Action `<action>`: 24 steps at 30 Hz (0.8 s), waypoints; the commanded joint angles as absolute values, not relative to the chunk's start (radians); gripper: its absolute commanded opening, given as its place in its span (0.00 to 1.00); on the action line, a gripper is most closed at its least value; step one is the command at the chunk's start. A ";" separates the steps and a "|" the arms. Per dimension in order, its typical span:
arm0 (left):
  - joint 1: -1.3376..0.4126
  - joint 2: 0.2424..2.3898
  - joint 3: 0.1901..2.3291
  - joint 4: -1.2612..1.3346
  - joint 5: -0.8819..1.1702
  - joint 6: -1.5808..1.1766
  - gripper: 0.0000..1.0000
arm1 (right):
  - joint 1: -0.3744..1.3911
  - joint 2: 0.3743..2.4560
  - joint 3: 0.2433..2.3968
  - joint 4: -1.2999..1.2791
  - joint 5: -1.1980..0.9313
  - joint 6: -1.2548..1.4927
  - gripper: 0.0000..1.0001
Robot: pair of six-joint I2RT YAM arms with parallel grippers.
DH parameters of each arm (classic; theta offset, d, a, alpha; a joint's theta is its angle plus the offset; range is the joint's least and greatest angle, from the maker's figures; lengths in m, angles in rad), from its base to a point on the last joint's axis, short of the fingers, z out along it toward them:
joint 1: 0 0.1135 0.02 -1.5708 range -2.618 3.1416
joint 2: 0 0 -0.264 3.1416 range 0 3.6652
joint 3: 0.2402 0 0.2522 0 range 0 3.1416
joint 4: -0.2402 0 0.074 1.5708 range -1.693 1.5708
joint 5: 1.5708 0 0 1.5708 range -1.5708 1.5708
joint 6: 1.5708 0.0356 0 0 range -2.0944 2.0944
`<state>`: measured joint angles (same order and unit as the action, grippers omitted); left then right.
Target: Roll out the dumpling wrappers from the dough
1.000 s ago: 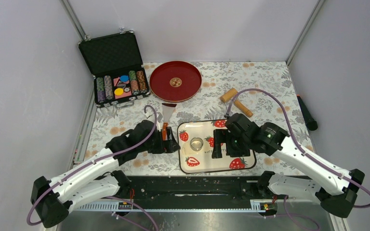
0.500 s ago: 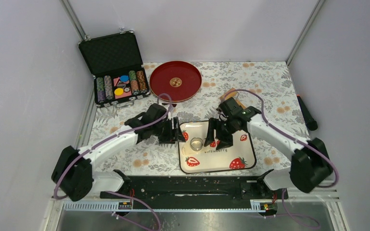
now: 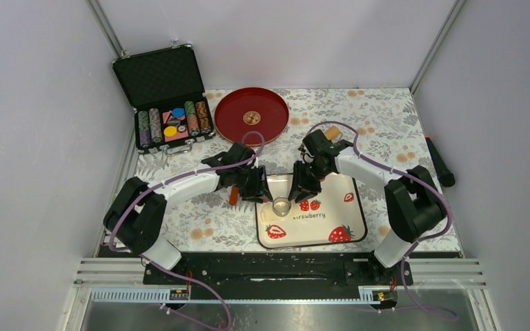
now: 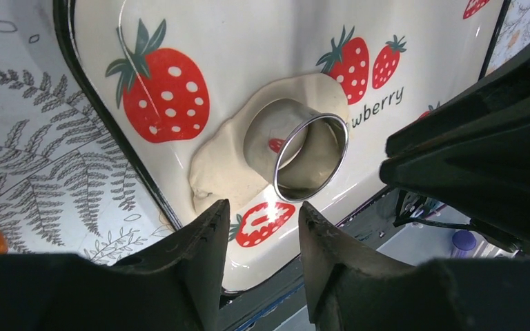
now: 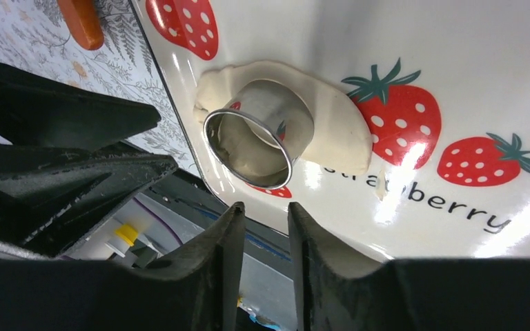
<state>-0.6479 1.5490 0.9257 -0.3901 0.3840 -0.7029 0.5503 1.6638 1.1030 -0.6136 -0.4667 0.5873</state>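
The dough (image 4: 222, 160) lies as a flattened pale oval on the strawberry tray (image 3: 337, 212), near the tray's left edge. A small metal ring cutter (image 3: 281, 206) stands on the dough (image 5: 337, 116). My left gripper (image 3: 257, 187) hovers at the tray's far left corner, open, with nothing between its fingers (image 4: 210, 219). My right gripper (image 3: 302, 186) hangs just right of the cutter (image 5: 259, 132), jaws narrowly open and empty. Both sets of fingertips are a little short of the cutter (image 4: 305, 148). The dumpling wrappers are out of view.
A red plate (image 3: 251, 116) and an open case of poker chips (image 3: 169, 121) sit at the back left. The wooden roller (image 3: 331, 132) peeks out behind the right arm. An orange-handled scraper (image 3: 234, 196) lies left of the tray. A black object (image 3: 440, 165) lies at the right edge.
Both arms have stretched away from their bases, carrying the grippers to the far side of the cutter. Both sets of jaws have narrowed a good deal.
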 commanded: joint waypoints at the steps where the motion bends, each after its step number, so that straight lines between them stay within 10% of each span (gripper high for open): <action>1: -0.650 1.569 0.980 -0.332 0.429 -0.694 0.41 | 0.542 1.698 1.097 -0.550 -0.510 0.571 0.33; 24: -0.690 1.687 0.960 -0.305 0.410 -0.690 0.24 | 0.539 1.795 1.034 -0.478 -0.567 0.575 0.24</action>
<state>-0.6865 1.6722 0.9493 -0.3424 0.4152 -0.7033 0.5461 1.7809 1.0386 -0.4866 -0.5430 0.5838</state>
